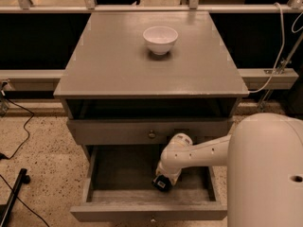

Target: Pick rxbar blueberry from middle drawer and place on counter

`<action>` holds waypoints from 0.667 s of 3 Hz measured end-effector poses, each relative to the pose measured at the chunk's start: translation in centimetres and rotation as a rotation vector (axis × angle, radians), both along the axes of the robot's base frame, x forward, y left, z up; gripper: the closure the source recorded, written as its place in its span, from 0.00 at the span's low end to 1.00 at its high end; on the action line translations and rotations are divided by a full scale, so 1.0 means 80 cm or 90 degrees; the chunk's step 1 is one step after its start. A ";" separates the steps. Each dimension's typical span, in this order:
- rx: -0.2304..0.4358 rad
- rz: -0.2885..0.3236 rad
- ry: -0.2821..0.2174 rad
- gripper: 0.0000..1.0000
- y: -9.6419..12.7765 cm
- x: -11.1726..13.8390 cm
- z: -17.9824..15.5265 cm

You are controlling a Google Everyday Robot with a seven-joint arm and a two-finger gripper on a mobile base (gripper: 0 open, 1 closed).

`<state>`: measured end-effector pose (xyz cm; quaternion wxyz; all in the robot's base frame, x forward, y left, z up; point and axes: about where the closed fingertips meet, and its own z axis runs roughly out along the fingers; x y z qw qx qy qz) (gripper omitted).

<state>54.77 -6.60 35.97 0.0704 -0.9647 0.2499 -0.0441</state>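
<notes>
one gripper (164,178) inside middle drawer (118,211)

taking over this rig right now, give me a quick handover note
The end effector is down inside the open middle drawer, right at the rxbar blueberry; a grasp is not confirmed from this view.
The rxbar blueberry is in the drawer, right of centre.
The counter carries a white bowl toward its back; the bar is not on it.
Done: drawer open, bar reached.
Left: secure the bar, lift it out, and set it on the counter away from the bowl.
</notes>
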 end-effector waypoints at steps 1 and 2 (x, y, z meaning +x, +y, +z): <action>0.000 -0.002 0.003 0.75 -0.001 0.000 0.003; 0.010 -0.014 0.017 0.74 -0.007 -0.001 -0.002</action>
